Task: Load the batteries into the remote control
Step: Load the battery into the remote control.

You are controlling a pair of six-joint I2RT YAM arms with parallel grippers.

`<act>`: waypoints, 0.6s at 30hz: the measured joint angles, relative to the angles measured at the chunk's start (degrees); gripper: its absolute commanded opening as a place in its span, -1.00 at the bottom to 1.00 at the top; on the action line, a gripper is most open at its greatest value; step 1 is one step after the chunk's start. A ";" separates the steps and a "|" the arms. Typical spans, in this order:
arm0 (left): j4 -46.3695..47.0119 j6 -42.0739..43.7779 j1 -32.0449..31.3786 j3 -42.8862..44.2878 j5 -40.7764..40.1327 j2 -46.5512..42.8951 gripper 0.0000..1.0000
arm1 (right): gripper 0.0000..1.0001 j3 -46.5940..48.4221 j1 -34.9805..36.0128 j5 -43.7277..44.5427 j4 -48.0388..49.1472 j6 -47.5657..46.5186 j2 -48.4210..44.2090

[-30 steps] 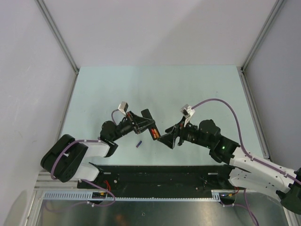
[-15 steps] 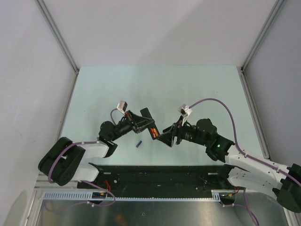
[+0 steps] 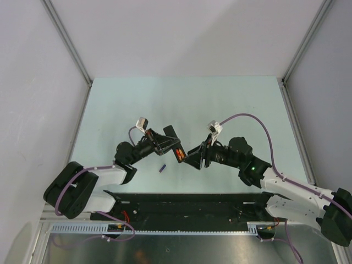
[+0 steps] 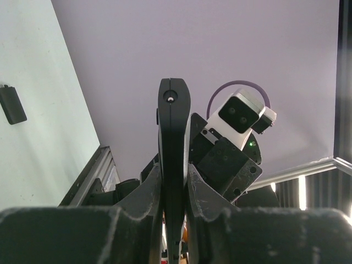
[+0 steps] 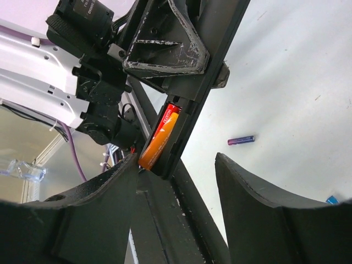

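The bench [image 3: 220, 104] is pale mint green, and the walls [image 3: 181, 38] around it are a flat lilac-grey. The remote control [image 5: 212, 77] is plain black. In its recess two batteries lie side by side, one orange and one red. A loose battery [image 5: 241, 141] on the bench is purple with a reddish end, and a blue sliver [image 5: 330, 199] shows at the frame's edge. The left hand [image 4: 174, 181] and right hand [image 5: 181, 192] are black, their edges scuffed whitish. A small flat piece [image 4: 12, 104] is black too. The cable [image 3: 258, 122] is purple, the wrist camera [image 4: 241, 115] is white-grey, and a light [image 3: 252, 168] on the right arm glows green
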 measured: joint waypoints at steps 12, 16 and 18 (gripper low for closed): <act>-0.42 -0.02 0.07 -0.20 -0.02 -1.18 -1.00 | 0.10 0.00 -0.68 -2.86 2.95 0.76 1.73; -0.76 -0.02 0.04 -0.22 -0.07 -1.44 -1.00 | 0.03 0.00 -0.90 -3.56 3.54 1.27 2.05; -0.85 -0.02 0.07 -0.22 -0.09 -1.46 -1.00 | -0.02 0.00 -1.03 -4.04 3.98 1.66 2.32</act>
